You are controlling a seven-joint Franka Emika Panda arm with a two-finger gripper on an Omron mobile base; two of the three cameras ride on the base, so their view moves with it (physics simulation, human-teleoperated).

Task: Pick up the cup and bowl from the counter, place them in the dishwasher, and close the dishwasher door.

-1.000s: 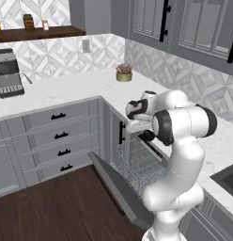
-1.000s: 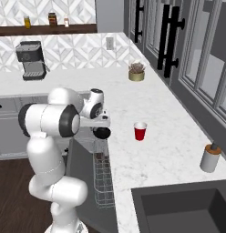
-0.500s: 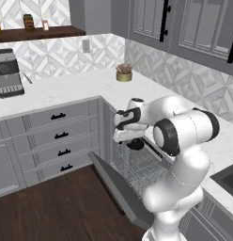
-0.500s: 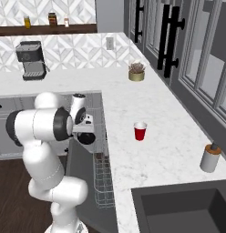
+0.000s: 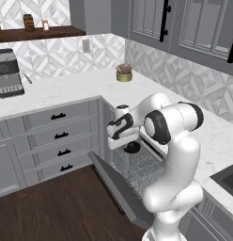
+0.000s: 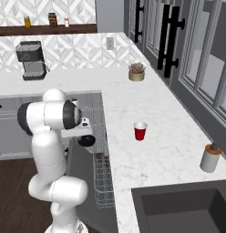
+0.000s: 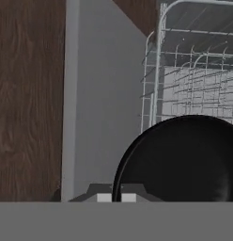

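My gripper is shut on the rim of the glossy black bowl, which hangs just above the far end of the grey wire rack of the open dishwasher. In the hand view the bowl sits low and right, with the rack beyond it and the lowered dishwasher door to its left. From the right side the bowl hangs under the hand. The red cup stands upright on the white counter, well to the right of the gripper.
The dishwasher door slopes down over the wooden floor. Grey drawers stand left of it. A coffee machine and a potted plant sit at the back. A soap dispenser and the sink lie at the right.
The arm has swung left and down with the bowl, from the counter edge out over the open dishwasher rack. The cup has not moved.
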